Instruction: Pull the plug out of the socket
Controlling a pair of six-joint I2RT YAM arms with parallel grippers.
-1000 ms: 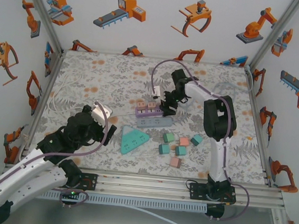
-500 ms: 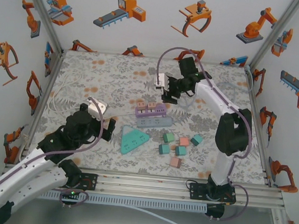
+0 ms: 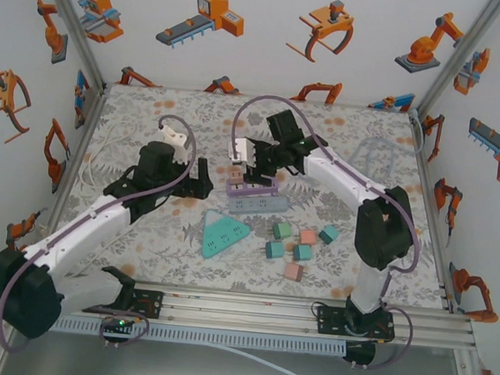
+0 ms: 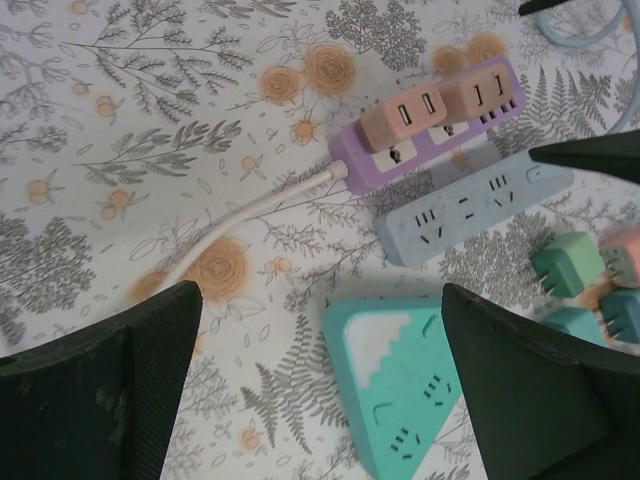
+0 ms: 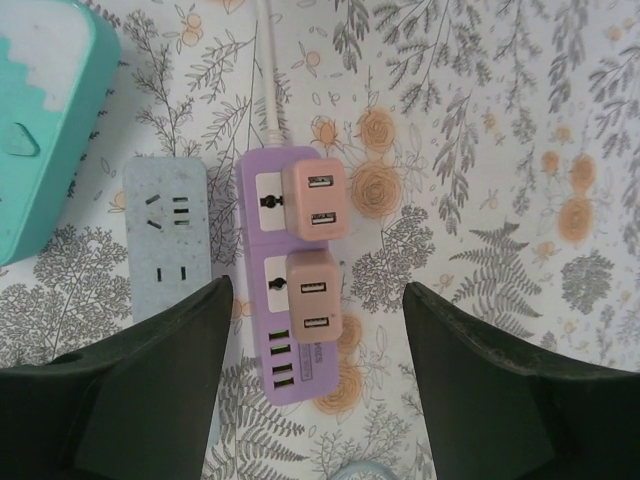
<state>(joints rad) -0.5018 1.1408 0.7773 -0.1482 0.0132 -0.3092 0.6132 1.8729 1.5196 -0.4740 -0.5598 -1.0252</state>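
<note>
At table point(image 3: 150, 116) centre: purple strip point(image 5: 262, 245) w/ 2 pink plugs point(image 5: 315, 200) both seated.
R gripper point(image 5: 317, 290) hangs over strip, jaws apart, empty; L gripper point(image 4: 320, 300) nearby to its left, wide open, empty.

Floral-print table point(image 3: 150, 116) carries: purple pwr strip point(image 4: 400, 160) w/ white cable point(image 4: 250, 215), grey-blue strip point(image 4: 470, 205) alongside, not touching; teal mountain-shaped socket block point(image 4: 400, 390) near; small plug cubes point(image 3: 307, 236) clustered beside.

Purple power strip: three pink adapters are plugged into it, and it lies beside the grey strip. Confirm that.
Wrong on the count. The purple power strip holds two pink adapters, not three, as the right wrist view shows. It does lie beside the grey strip.
</note>
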